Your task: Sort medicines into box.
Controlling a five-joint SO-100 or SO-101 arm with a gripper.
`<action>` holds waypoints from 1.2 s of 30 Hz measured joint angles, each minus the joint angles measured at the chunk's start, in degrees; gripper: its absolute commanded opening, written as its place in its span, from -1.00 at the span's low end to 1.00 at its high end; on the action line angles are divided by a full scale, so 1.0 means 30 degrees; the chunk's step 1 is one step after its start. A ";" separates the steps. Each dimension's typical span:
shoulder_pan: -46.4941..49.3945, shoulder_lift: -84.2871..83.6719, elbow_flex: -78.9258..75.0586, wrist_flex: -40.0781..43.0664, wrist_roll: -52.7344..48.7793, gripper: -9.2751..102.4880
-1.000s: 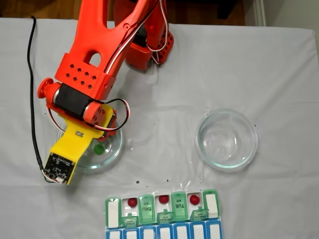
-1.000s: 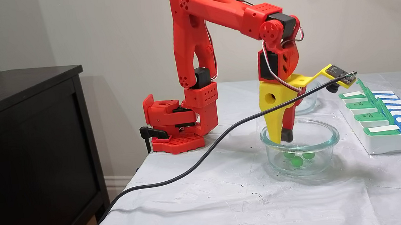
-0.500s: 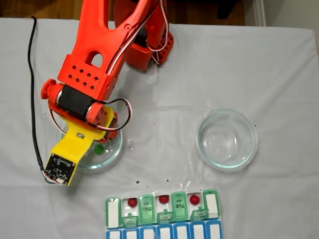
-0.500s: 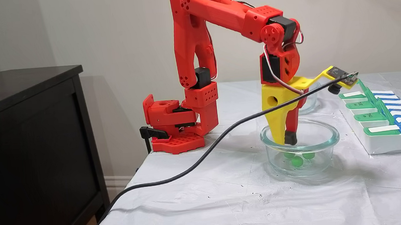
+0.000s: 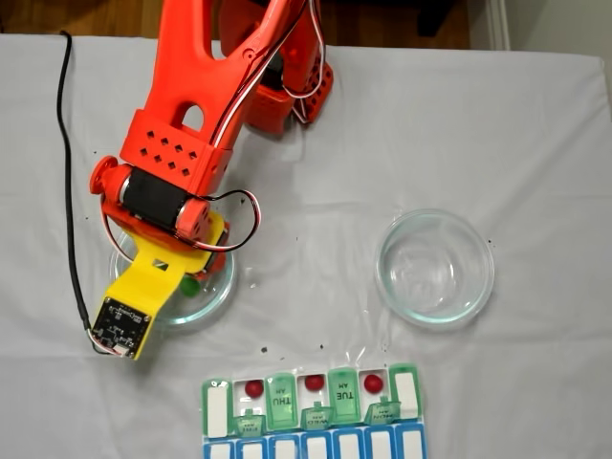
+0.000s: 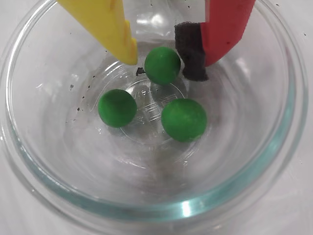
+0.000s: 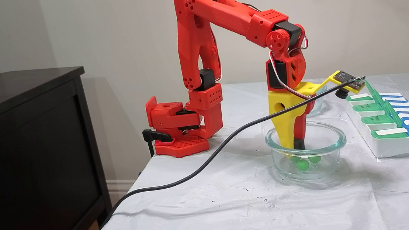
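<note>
Three green medicines lie in a clear glass dish (image 6: 39, 161): one (image 6: 163, 65) at the top, one (image 6: 117, 107) at the left, one (image 6: 184, 119) at the right. My gripper (image 6: 162, 61) is open and reaches down into this dish (image 7: 336, 142), its yellow finger and red black-padded finger on either side of the top ball, close to it. From the side the gripper (image 7: 293, 146) hangs just above the green balls (image 7: 302, 164). The box (image 5: 277, 402) sits at the table's near edge with three red medicines (image 5: 253, 388) (image 5: 314, 382) (image 5: 373, 382) in open green compartments.
An empty glass dish (image 5: 382, 258) stands to the right of the arm. A black cable (image 7: 194, 171) runs from the wrist camera across the table's left edge. A row of blue-and-white compartments (image 5: 316, 447) borders the box. A black cabinet (image 7: 25, 145) stands off the table.
My gripper has lowered deeper into the dish, down to the green balls. The balls and the box have not moved.
</note>
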 measured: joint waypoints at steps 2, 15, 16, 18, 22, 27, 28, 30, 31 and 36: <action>0.0000 -0.0264 0.0000 -0.0029 0.0059 -0.53; 0.0000 -0.0557 0.0000 -0.0322 0.0059 -0.53; 0.0000 -0.0615 0.0000 -0.0322 0.0088 -0.53; 0.0000 -0.0703 0.0000 -0.0410 0.0234 -0.53; 0.0000 -0.0762 0.0000 -0.0557 0.0410 -0.54; -0.0029 -0.0762 0.0000 -0.0703 0.0410 -0.62; -0.0088 -0.0762 0.0000 -0.0732 0.0527 -0.65; -0.0176 -0.0762 0.0000 -0.0820 0.0762 -0.68; -0.0176 -0.0762 0.0000 -0.0850 0.0879 -0.70; -0.0205 -0.0762 0.0000 -0.0996 0.1406 -0.76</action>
